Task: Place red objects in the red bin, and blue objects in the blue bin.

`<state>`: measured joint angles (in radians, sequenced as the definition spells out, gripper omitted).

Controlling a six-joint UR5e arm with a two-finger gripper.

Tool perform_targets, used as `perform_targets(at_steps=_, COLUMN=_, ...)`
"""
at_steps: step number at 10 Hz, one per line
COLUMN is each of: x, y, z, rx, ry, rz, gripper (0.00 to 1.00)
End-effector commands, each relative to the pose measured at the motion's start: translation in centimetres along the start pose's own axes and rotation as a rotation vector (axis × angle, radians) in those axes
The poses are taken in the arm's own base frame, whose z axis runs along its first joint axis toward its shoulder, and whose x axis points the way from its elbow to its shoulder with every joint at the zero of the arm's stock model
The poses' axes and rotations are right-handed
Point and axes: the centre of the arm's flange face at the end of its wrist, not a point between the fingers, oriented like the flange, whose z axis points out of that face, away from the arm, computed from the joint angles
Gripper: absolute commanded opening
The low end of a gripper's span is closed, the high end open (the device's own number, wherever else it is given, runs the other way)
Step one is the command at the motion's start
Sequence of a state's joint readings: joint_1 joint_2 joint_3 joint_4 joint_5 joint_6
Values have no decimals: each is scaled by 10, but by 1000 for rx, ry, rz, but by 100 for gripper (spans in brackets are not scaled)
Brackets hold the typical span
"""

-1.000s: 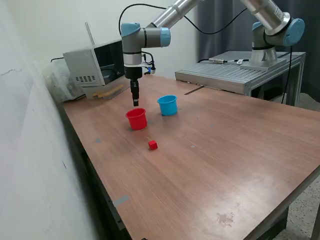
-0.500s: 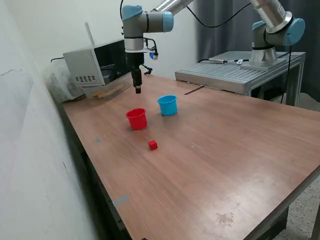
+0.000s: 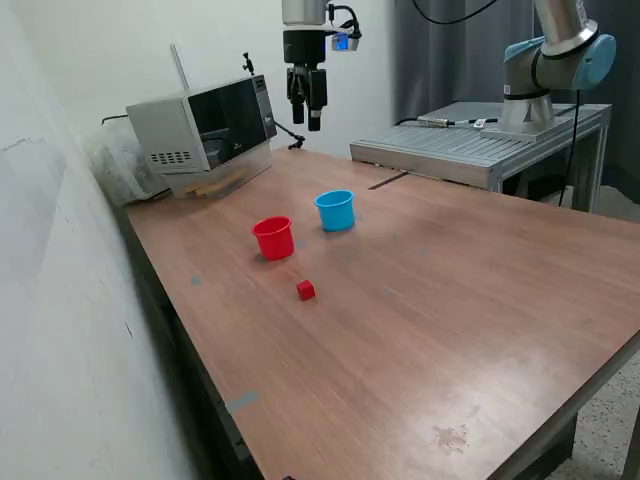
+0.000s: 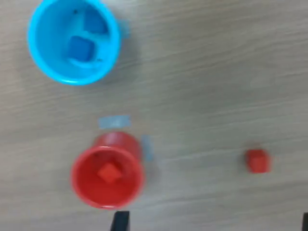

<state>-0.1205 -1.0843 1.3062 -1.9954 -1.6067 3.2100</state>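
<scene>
Two blue cubes lie in the blue cup and, blurrily, one red cube in the red cup; another red cube remains on the table, while the gripper hangs high, seemingly empty, fingers fully spread.

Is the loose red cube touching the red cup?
Apart. The wrist view shows bare table between the red cube and the red cup; the exterior view shows the same gap.
</scene>
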Motion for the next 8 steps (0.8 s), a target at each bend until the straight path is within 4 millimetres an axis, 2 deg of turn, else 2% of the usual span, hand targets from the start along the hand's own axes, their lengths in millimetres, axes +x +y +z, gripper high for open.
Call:
perform_targets(at_steps=1, x=52, y=-3, z=-16, rx=-18, ry=80, rz=-45, gripper=100)
perform_targets(at_steps=2, x=78, y=3, z=-3, rx=-14, ry=86, rz=-65, gripper=100)
perform_targets(at_steps=3, x=86, y=15, z=12, rx=-14, ry=88, rz=-39, gripper=100)
perform_targets(at_steps=4, x=91, y=30, z=36, rx=-9, ry=88, rz=-13, gripper=100)
perform_targets(at_steps=5, x=94, y=38, z=69, rx=2, ry=86, rz=2, gripper=100)
perform_targets(at_steps=6, x=97, y=39, z=123, rx=32, ry=79, rz=1, gripper=100)
perform_targets(at_steps=7, x=98, y=35, z=166, rx=70, ry=71, rz=1, gripper=100)
perform_targets(at_steps=8, x=99, y=32, z=192, rx=74, ry=70, rz=1, gripper=100)
